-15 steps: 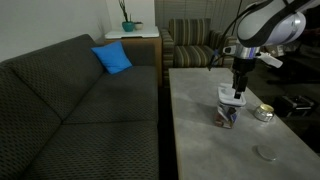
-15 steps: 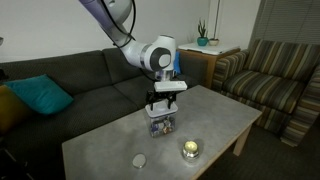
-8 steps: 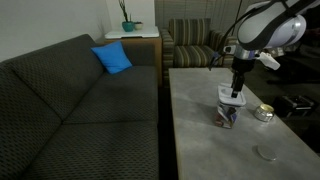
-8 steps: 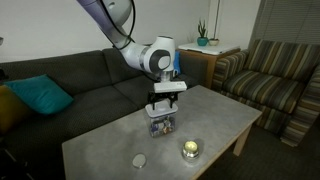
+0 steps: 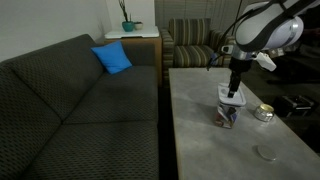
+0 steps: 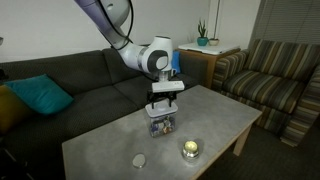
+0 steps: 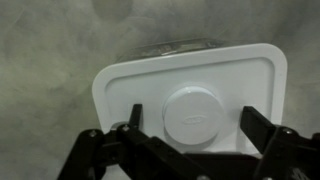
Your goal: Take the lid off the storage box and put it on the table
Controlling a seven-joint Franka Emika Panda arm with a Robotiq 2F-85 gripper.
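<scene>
As far as could be judged, no part of the task was finished. The lid (image 5: 232,96) sat on the storage box (image 5: 228,114) around the middle of the bench (image 5: 195,140), well in from every edge and corner. Gripping, lifting and setting it down were all left to do. In the wrist view the jaws stood wide on either side of the raised round knob (image 7: 198,113), holding nothing. The lid looked flat, white and glossy, with rounded corners.

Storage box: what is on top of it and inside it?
The lid covers the storage box, gripper open just above it. Colourful contents show through the clear wall in both exterior views; the lid hides them from the wrist view.
</scene>
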